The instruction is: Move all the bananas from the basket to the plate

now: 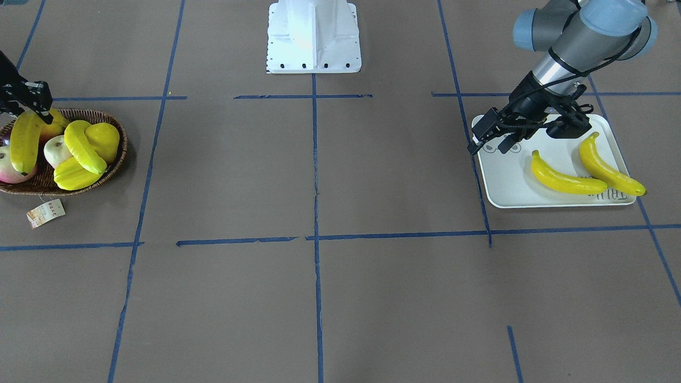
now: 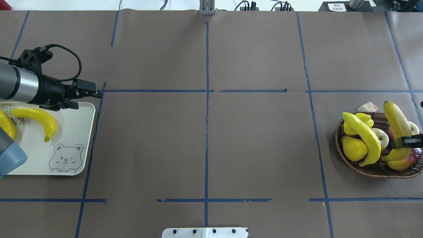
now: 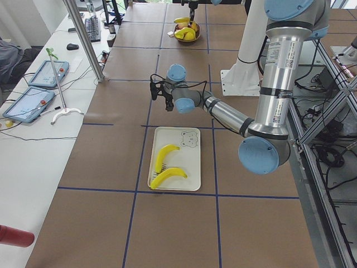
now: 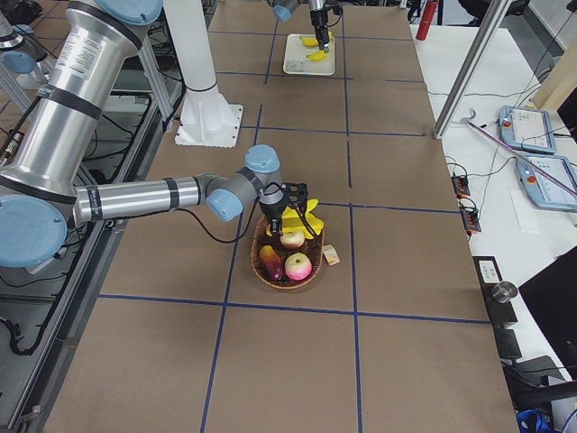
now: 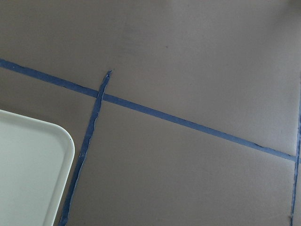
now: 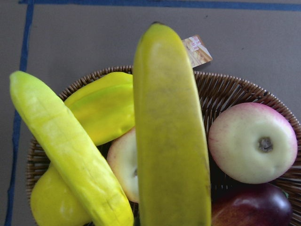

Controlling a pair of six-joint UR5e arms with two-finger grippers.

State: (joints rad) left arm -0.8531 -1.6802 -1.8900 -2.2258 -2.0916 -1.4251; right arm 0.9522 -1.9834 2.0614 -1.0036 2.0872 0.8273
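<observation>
Two of four bananas lay on the plate, side by side at the lettered end and touching or nearly so near their tips, bear print end bare, so call it half done. Third one was in progress: right gripper was clamped across the darker banana in the basket, roughly mid-length. That banana sat tilted over the other fruit, one end poking out past the rim toward the paper tag; I couldn't tell if it was lifted clear or resting on the apples under it. Fourth, by my read, was the brighter banana, lying diagonally on top of the pile, across the pear and just beside the ridged fruit; nothing was gripping it. Left gripper hovered over the bear-face edge of the plate, jaws looked apart and empty, well away from both placed bananas. Basket and plate sat at opposite ends of the table, so each remaining banana needed a long carry or a hand-over. Looks: all glossy moulded plastic, long, curved, the held one dark at the tip. The held one was a duller olive-yellow with faint dark smudging in the right wrist view; the other three were clean bright yellow. Smooth skin plus taper means I'd expect some slip risk at the clamp.
</observation>
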